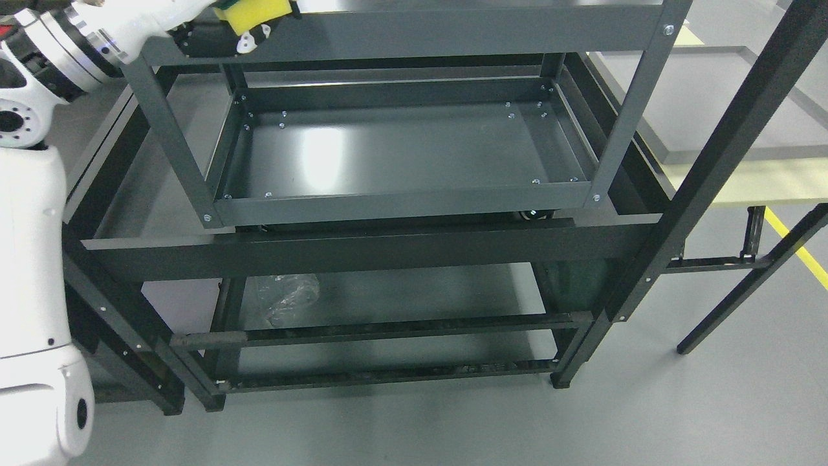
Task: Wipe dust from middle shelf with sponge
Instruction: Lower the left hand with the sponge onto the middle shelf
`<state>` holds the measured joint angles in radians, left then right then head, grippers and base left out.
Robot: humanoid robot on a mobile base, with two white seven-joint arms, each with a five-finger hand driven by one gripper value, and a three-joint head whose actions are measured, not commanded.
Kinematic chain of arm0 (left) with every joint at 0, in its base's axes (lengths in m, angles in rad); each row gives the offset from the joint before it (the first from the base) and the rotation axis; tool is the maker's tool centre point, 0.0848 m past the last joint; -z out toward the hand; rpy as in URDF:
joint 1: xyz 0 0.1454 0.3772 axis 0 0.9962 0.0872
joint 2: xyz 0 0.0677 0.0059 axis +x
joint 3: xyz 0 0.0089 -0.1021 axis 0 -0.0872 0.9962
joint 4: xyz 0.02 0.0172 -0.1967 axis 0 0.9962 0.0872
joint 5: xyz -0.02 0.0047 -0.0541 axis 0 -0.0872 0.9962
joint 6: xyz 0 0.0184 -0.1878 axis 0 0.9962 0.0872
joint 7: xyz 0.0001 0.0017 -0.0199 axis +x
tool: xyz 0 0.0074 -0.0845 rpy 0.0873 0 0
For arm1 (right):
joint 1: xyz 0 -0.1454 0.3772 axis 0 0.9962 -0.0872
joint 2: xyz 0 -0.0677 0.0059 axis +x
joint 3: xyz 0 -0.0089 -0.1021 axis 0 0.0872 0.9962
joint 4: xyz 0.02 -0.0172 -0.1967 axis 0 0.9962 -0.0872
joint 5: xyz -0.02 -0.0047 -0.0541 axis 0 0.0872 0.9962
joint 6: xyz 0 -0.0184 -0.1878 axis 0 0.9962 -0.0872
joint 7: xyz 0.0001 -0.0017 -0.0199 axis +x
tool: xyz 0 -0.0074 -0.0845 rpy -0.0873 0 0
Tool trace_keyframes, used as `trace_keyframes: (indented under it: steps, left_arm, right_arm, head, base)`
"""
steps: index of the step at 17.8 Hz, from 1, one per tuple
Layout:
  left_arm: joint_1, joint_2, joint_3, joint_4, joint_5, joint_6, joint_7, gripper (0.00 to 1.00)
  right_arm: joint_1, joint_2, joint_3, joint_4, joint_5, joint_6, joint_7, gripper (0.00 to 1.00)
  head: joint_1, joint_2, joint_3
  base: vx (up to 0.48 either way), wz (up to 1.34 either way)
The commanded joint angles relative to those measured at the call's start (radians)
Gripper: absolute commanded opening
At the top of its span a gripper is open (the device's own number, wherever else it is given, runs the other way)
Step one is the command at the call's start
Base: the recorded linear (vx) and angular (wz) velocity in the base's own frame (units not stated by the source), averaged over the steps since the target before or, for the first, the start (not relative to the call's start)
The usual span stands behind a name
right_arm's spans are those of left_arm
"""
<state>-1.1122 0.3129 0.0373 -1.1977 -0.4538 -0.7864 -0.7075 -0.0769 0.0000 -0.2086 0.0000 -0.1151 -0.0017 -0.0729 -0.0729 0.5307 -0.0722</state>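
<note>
From my head camera, the left arm [39,213] enters at the picture's left edge, its white casing rising to the upper left corner. The left robot hand [213,19] sits at the top edge, largely cut off by the frame; its fingers are clamped on the sponge [253,14]. The sponge is yellow with a green layer on top, and it sits at the front left corner of the cart's upper tray [414,32], touching or just above the front rim; I cannot tell which. A white fingertip [246,43] shows just below the sponge, in front of the rim.

Moving right, the dark grey cart [621,129] stands inside a larger black shelving frame [362,249]. The next tray down [401,152] lies below the upper tray, and its glossy floor reflects overhead light. Below it, on a lower shelf of the black frame, a crumpled clear plastic bag [288,298] lies toward the left.

At the far right, a pale yellow-green desk [750,181] stands beside the frame, and a yellow floor line [799,249] runs under it.
</note>
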Motion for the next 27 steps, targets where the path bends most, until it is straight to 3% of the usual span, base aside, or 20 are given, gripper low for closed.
trace_keyframes:
  steps: [1,3,8,12,16,20,23,27]
  left_arm:
    - [0.104,-0.286,-0.034,-0.005,0.17,0.001,-0.001,0.05]
    - [0.164,-0.295,-0.04,-0.005,0.188,0.001,0.005,0.04]
    - [0.276,-0.295,-0.264,0.013,0.337,0.001,0.184,0.03]
    - [0.363,-0.295,-0.344,0.166,0.545,0.001,0.313,0.03]
    - [0.466,-0.295,-0.314,0.263,0.58,0.001,0.466,0.03]
    - [0.506,-0.295,-0.187,0.27,0.573,0.002,0.563,0.03]
    - [0.505,-0.295,-0.087,0.279,0.572,0.151,0.597,0.05]
    - [0.468,-0.295,-0.056,0.268,0.573,0.341,0.856,0.02]
  right_arm:
    - [0.0,-0.017,0.0,-0.017,0.0,0.072,0.001,1.0]
    - [-0.001,-0.017,0.0,-0.017,0.0,0.072,0.001,1.0]
    - [0.0,-0.017,0.0,-0.017,0.0,0.072,0.001,1.0]
    - [0.0,-0.017,0.0,-0.017,0.0,0.072,0.001,1.0]
    - [0.0,-0.017,0.0,-0.017,0.0,0.072,0.001,1.0]
    - [0.0,-0.017,0.0,-0.017,0.0,0.072,0.001,1.0]
    - [0.0,-0.017,0.0,-0.017,0.0,0.072,0.001,1.0]
    - [0.0,-0.017,0.0,-0.017,0.0,0.072,-0.001,1.0]
  head:
    - [0.0,0.0,0.0]
    - [0.0,0.0,0.0]
    - [0.0,0.0,0.0]
    - [0.0,0.0,0.0]
    - [0.0,0.0,0.0]
    - [0.0,0.0,0.0]
    - [0.0,0.0,0.0]
    - [0.0,0.0,0.0]
  base:
    - [0.0,0.0]
    - [0.0,0.0]
    - [0.0,-0.01]
    - [0.0,0.0]
    - [0.0,0.0]
    - [0.005,-0.01]
    - [0.0,0.0]
    - [-0.001,0.0]
